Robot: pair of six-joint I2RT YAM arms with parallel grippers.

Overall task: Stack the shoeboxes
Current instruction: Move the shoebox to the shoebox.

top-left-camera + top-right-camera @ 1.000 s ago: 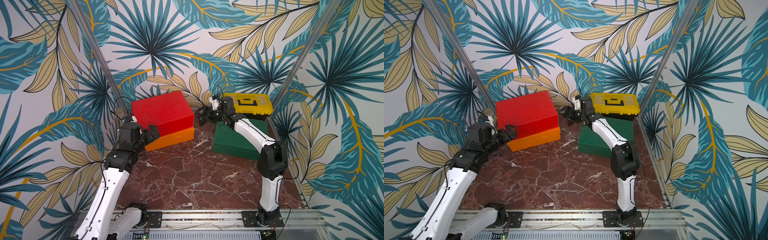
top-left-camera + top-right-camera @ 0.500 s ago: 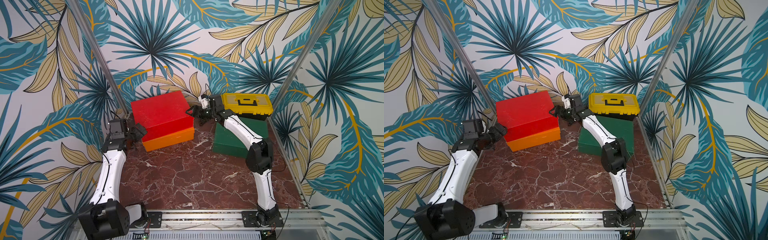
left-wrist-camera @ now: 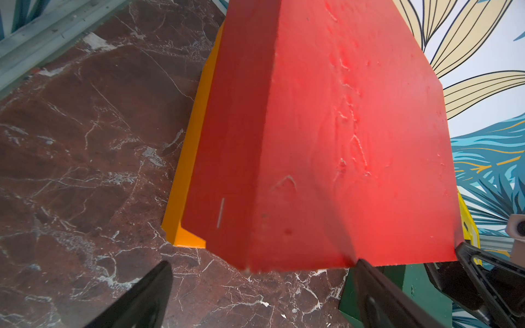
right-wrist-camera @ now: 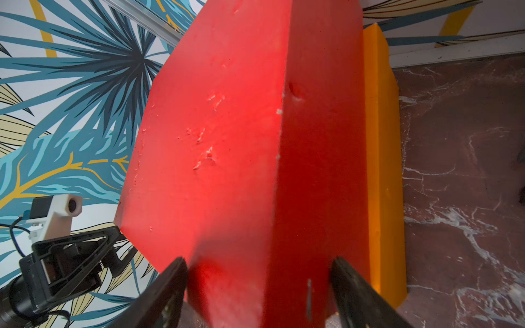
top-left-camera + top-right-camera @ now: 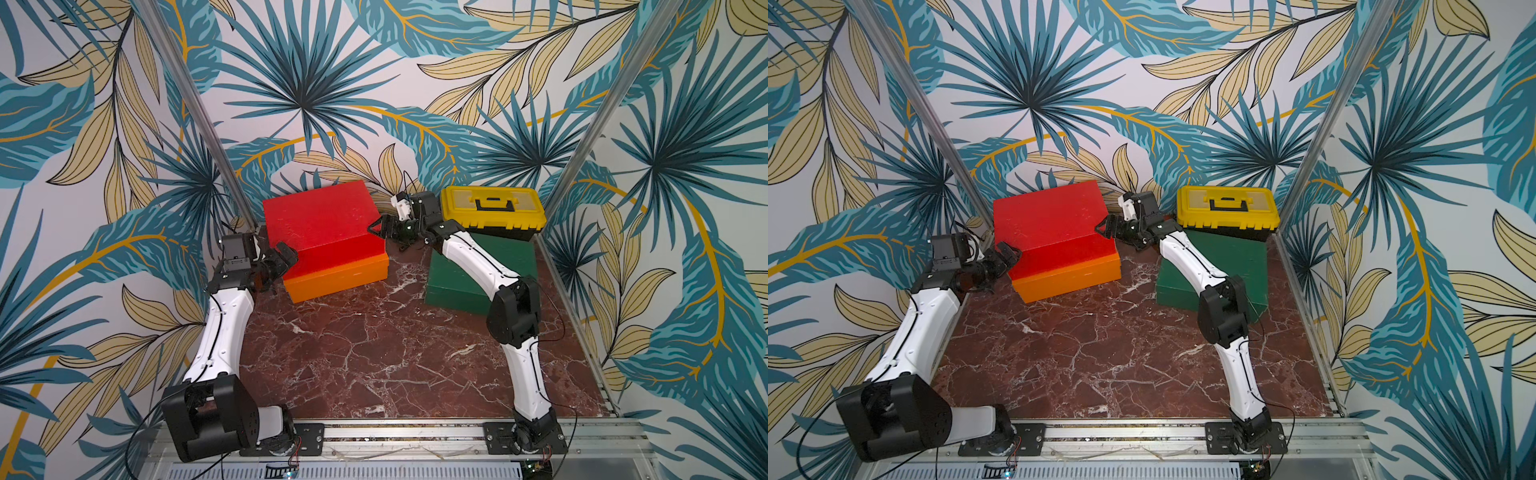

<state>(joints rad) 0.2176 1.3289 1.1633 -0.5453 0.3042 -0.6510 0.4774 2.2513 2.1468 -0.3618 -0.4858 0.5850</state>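
Shoebox, red, between right jaws, left jaws wide open

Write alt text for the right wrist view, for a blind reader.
A red shoebox fills the view, one end between the two black fingers of the right gripper. It lies on an orange shoebox on a red-brown marble table, with leaf-patterned wallpaper behind.

Three shoeboxes are showing in both top views: one red shoebox and one orange shoebox toward eleven o'clock, and one dark green shoebox toward two o'clock. One yellow-lidded toolbox is sitting at one o'clock. Two arms are reaching in: one left arm, one right arm.
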